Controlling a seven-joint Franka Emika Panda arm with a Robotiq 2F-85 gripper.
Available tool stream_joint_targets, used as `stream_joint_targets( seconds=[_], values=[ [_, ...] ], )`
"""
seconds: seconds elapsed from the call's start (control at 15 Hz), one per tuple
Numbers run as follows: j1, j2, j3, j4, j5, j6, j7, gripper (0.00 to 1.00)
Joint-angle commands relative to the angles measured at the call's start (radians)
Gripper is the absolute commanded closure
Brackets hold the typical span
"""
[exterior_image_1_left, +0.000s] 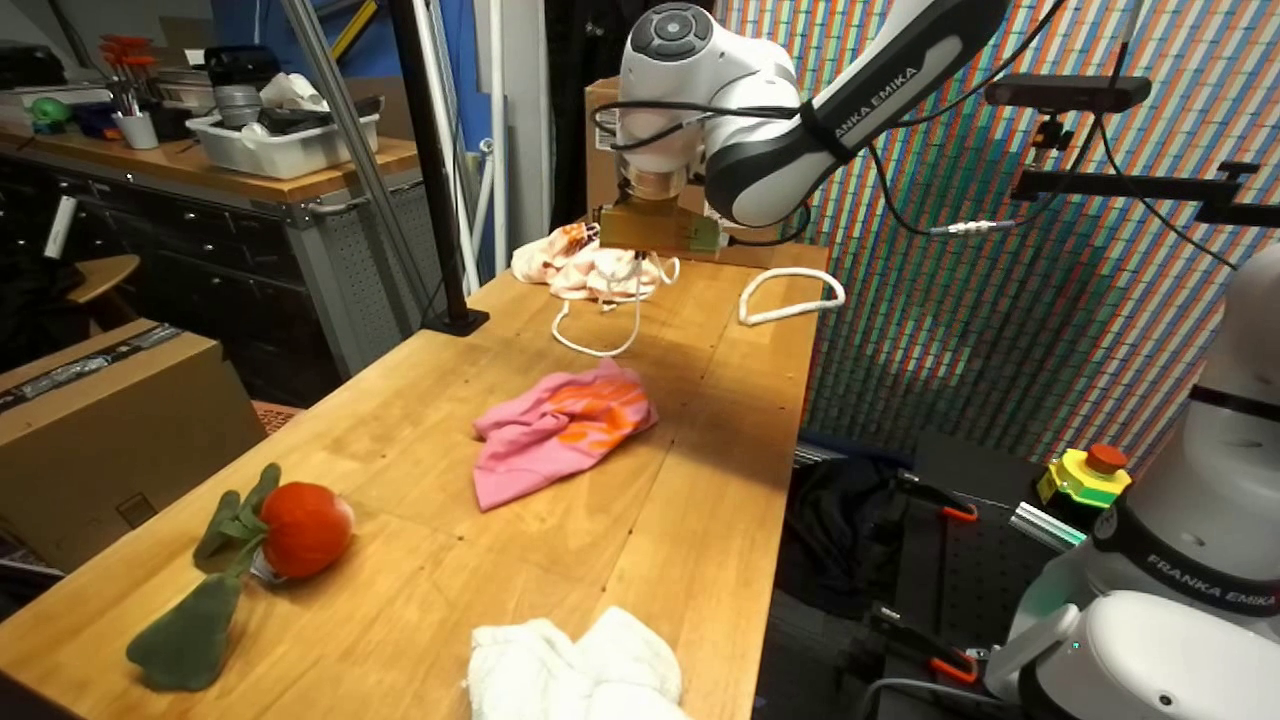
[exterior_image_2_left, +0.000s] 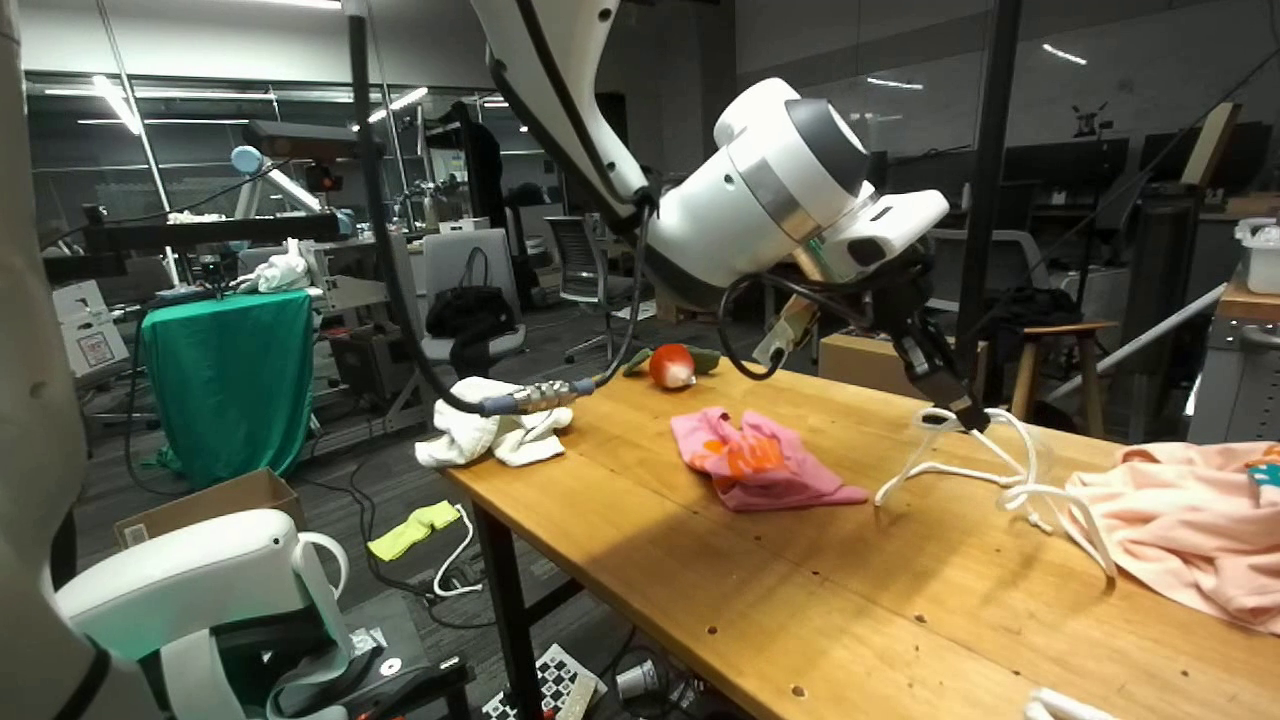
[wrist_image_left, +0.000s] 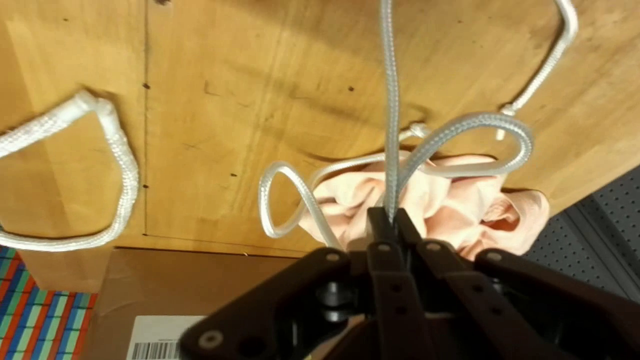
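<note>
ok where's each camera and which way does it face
Wrist view: on the arm, facing down past its fingers at the white cord they grip.
An exterior view: near the white cloth, facing along the table; arm and base show.
An exterior view: nearer the peach cloth, facing toward the round red object; arm, base, fingers show.
Both exterior views share the pink cloth.

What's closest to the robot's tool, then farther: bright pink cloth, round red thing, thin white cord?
In an exterior view:
1. Thin white cord: gripped by the tool.
2. Bright pink cloth: left of the tool.
3. Round red thing: farther left and back.
</note>
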Motion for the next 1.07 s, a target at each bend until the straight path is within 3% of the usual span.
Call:
stream_joint_targets(
  seconds=[0.0,0.6,1.0],
  values=[
    [-0.028,-0.070,0.011,-0.114,0.008,0.032,-0.048,0.95],
    [-0.023,-0.179,0.063,-0.344,0.128,0.136,-0.191,0.95],
    [-0.036,-0.220,0.078,-0.447,0.175,0.123,-0.256,0.95]
  ],
)
